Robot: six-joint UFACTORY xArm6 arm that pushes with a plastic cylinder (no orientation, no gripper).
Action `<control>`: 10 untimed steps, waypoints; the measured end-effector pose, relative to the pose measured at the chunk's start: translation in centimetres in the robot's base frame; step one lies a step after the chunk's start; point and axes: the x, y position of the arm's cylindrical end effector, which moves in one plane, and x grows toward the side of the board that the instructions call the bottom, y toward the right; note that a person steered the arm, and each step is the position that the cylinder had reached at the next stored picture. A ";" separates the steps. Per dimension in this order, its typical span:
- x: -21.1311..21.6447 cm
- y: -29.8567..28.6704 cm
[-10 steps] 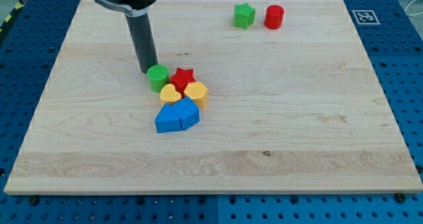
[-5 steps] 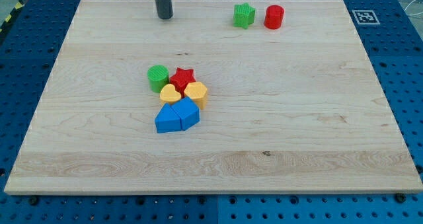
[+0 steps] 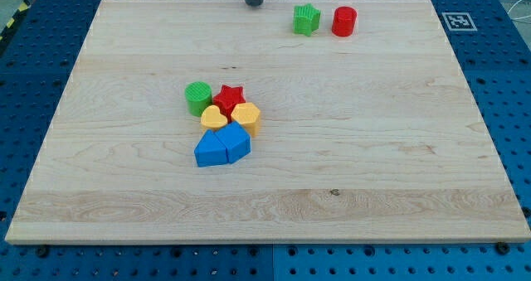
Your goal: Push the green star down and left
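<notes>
The green star (image 3: 306, 19) sits near the view's top, right of centre, on the wooden board (image 3: 373, 148). A red cylinder (image 3: 344, 21) stands just to its right, a small gap between them. My tip (image 3: 254, 3) is at the board's top edge, to the left of the green star and apart from it. Only the rod's lower end shows; the rest is cut off by the view's top.
A cluster sits left of centre: a green cylinder (image 3: 198, 97), a red star (image 3: 230, 96), a yellow heart (image 3: 215, 118), a yellow-orange block (image 3: 246, 115) and two blue blocks (image 3: 221, 144). A marker tag (image 3: 457, 21) is at the board's top right corner.
My tip has left the green cylinder in the cluster and moved up and right to the board's top edge, nearer the green star. No block has moved.
</notes>
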 end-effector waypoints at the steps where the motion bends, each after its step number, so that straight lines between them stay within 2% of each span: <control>1: -0.1 4.2; 2: 0.8 7.3; 4: 5.3 8.0; 5: 3.4 9.6; 6: 3.7 12.8; 8: 9.0 11.5; 10: 10.5 7.9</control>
